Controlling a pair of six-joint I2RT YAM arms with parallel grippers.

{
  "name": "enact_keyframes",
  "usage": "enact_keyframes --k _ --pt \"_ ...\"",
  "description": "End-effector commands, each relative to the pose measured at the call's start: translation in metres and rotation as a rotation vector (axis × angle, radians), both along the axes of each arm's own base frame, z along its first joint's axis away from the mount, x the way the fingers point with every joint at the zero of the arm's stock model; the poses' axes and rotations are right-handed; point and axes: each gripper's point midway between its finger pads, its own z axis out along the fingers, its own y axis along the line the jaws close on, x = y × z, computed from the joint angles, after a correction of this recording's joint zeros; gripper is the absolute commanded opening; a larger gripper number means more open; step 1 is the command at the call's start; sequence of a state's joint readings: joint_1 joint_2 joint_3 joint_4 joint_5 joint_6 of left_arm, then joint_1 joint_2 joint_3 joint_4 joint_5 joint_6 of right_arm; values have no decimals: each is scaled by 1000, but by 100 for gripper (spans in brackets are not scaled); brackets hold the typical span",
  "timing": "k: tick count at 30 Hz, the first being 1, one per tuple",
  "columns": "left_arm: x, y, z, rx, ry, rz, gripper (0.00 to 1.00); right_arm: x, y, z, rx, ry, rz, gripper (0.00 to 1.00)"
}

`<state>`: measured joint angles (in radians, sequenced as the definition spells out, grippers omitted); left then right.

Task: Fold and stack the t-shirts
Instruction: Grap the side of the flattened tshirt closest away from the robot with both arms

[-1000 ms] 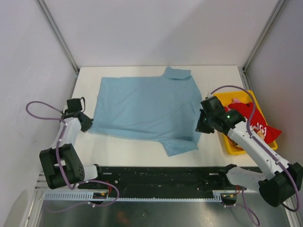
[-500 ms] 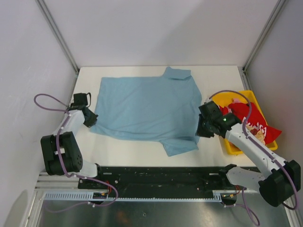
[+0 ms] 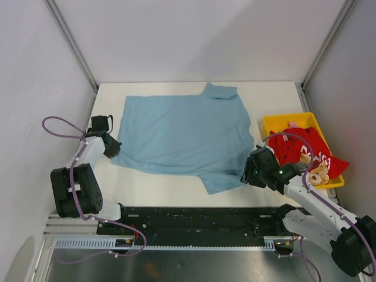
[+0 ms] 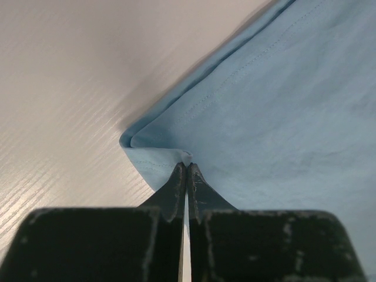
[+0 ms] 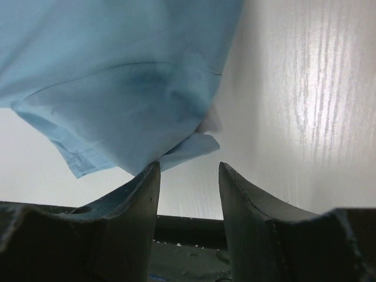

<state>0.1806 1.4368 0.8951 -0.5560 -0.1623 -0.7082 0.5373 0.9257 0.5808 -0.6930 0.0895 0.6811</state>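
Zero folds done: left end effector (image 4: 187, 168) is pinching the flat light blue t-shirt (image 3: 182, 132); right end effector (image 5: 189, 169) is gaping.

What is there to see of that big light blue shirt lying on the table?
The light blue shirt is soft, thin-looking cloth with stitched hems, spread nearly flat and sideways on the white table, no print showing. One short sleeve points to the far edge, the other toward the arms. The left gripper, shut, meets its near-left hem corner; the open right gripper sits at the near sleeve.
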Motion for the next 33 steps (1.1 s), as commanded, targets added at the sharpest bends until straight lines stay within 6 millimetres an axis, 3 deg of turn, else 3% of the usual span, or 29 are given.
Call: enact_keyframes --k 1,7,13,18,26,33 --pt "6 3 8 13 -31 22 0 12 11 11 73 -122 -13 49" --pt "6 3 7 12 -30 24 0 5 13 0 75 -129 -6 48" --pt "7 3 5 9 -23 22 0 -4 17 9 90 -172 -9 47" --pt "9 1 4 0 -20 22 0 -13 17 -3 49 -136 -5 46" --pt "8 2 4 3 -19 20 0 -16 16 -16 1 -104 -12 46" --pt "9 2 4 1 -20 19 0 -11 13 -15 -6 -123 -33 47"
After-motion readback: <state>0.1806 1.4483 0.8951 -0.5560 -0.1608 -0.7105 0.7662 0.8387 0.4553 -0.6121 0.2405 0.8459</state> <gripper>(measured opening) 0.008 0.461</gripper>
